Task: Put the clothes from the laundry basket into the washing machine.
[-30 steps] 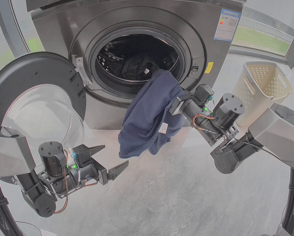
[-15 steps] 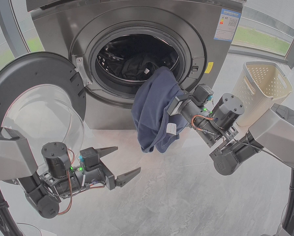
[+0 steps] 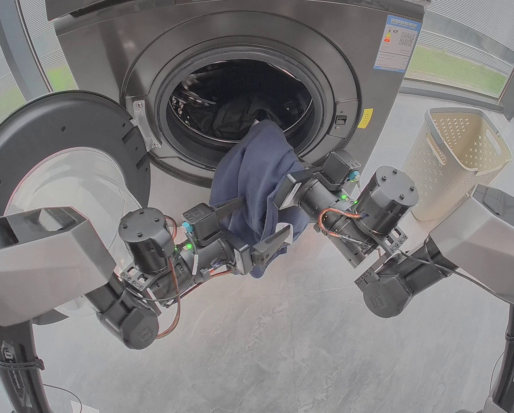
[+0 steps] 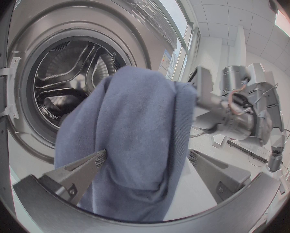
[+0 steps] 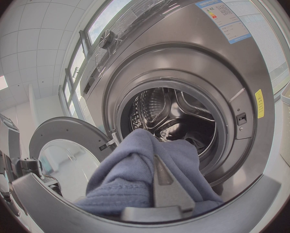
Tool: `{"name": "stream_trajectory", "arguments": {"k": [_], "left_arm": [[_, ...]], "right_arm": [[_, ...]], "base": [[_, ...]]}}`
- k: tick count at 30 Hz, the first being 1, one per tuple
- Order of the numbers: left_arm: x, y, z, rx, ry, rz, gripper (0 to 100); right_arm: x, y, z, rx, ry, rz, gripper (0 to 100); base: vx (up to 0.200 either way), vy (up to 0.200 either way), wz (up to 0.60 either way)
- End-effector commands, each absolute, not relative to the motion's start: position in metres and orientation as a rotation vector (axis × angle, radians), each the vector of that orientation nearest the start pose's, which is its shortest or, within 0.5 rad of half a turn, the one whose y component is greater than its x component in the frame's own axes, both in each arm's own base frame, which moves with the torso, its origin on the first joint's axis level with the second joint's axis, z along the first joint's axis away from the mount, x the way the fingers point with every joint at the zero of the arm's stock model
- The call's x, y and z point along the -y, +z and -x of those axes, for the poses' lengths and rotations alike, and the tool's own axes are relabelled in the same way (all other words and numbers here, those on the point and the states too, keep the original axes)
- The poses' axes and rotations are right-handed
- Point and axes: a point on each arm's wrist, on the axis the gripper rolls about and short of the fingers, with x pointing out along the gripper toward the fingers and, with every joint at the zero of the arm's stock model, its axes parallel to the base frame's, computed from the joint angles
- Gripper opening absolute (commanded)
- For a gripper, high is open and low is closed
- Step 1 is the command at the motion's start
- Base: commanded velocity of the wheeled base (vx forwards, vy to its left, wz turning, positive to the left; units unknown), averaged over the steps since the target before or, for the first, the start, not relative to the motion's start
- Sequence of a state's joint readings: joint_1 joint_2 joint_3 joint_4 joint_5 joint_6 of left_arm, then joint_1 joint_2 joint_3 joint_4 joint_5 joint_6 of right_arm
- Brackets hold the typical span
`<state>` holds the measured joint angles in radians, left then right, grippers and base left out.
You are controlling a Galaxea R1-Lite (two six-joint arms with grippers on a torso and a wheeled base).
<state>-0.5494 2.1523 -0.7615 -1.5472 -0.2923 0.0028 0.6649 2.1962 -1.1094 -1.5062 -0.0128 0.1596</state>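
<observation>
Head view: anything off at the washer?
Only the navy garment: held by the right gripper, it hangs outside the drum, its lower part dangling between the fingers of the open left gripper. Nothing spilled or damaged.

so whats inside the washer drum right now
A dark garment lies in the drum. The navy sweater hanging at the opening's lower edge covers part of it and the drum floor behind.
</observation>
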Motion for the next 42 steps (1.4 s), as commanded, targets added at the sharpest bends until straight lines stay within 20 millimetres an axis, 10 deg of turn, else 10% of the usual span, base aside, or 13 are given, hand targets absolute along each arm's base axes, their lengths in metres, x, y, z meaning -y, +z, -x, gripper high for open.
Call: {"name": "stream_trajectory", "arguments": {"k": [1,22,23,32,42], "left_arm": [[0.224,0.080,-0.338,0.156,-0.814,0.026,100],[0.248,0.063,-0.384,0.237,-0.647,0.071,100],[0.248,0.063,-0.384,0.238,-0.647,0.073,0],[0.235,0.063,-0.384,0.219,-0.596,0.091,0],[0.208,0.115,-0.371,0.284,-0.549,0.141,0]], "right_arm": [[-0.265,0.168,-0.320,0.350,0.692,-0.302,0],[-0.277,0.173,-0.307,0.347,0.707,-0.325,0],[-0.277,0.173,-0.307,0.346,0.707,-0.326,0],[-0.265,0.177,-0.315,0.358,0.676,-0.329,0],[-0.232,0.160,-0.328,0.293,0.590,-0.293,0]], "base": [[0.000,0.000,0.00],[0.000,0.000,0.00],[0.000,0.000,0.00],[0.000,0.000,0.00],[0.000,0.000,0.00]]}}
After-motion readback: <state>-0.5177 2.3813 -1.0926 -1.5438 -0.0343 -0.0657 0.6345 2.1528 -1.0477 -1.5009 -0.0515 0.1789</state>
